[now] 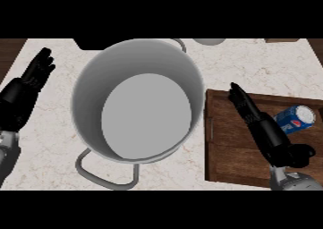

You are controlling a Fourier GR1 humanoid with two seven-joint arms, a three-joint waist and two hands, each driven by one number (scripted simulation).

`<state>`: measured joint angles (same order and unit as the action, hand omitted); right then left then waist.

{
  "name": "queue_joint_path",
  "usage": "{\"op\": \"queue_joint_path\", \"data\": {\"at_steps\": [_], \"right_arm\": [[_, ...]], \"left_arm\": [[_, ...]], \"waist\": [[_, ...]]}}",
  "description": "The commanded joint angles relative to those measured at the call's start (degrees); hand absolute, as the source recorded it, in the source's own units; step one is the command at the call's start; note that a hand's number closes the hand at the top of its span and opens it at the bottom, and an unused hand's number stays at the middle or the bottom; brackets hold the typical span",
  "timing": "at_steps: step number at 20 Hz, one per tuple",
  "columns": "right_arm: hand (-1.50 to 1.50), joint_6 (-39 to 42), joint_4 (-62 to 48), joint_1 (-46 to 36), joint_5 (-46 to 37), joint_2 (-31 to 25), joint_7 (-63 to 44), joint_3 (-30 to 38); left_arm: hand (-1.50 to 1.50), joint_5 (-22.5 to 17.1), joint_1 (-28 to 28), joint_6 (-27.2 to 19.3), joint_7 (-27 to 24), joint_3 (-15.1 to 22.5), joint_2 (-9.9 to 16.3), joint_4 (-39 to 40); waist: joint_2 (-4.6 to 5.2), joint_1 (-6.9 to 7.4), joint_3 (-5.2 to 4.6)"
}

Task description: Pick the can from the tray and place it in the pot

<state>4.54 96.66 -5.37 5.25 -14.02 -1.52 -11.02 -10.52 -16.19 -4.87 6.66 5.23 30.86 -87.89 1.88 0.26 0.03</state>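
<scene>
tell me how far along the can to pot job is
Nothing looks done yet: the can stands upright on the wooden tray, and the pot holds nothing. In hand: the right hand is over the tray beside the can, fingers straight, not gripping. The left hand rests open at the left edge. Left: grasp, lift, carry over, release in pot.

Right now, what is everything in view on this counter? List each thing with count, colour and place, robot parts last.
pot: one, grey, two loop handles, centre of the counter, nothing inside.
tray: one, brown wood, right of the pot.
can: one, blue with a silver end, standing upright on the tray's right part.
counter: one, pale marble.
pale round thing: one, top edge, cut off.
left hand: one, black, open, at the left edge.
right hand: one, black, open, over the tray beside the can.
</scene>
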Motion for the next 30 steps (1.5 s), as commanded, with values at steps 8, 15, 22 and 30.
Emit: {"op": "queue_joint_path", "data": {"at_steps": [8,15,22,30], "right_arm": [[1.50,-2.19,-4.85,-7.19,-8.50,-16.39,7.85,17.50],[-1.50,-3.96,-7.06,4.41,-12.76,-12.62,29.81,17.00],[-1.50,3.12,-1.44,4.11,-18.42,-27.93,15.06,20.22],[-1.50,17.13,8.16,4.60,-20.47,-38.92,-2.43,17.78]], "left_arm": [[0.00,4.44,11.30,-6.67,7.75,-2.25,-0.14,9.72],[0.00,7.34,10.66,-9.81,15.87,-1.94,-1.11,4.70],[0.00,8.39,11.32,-9.42,12.41,-1.97,-3.01,7.92],[0.00,8.16,11.07,-7.79,14.80,-2.62,-2.23,6.08]], "waist": [[-1.71,-1.03,0.10],[-2.00,-0.46,0.03],[-2.10,-0.69,-0.14],[-2.08,-0.37,-0.14]]}}
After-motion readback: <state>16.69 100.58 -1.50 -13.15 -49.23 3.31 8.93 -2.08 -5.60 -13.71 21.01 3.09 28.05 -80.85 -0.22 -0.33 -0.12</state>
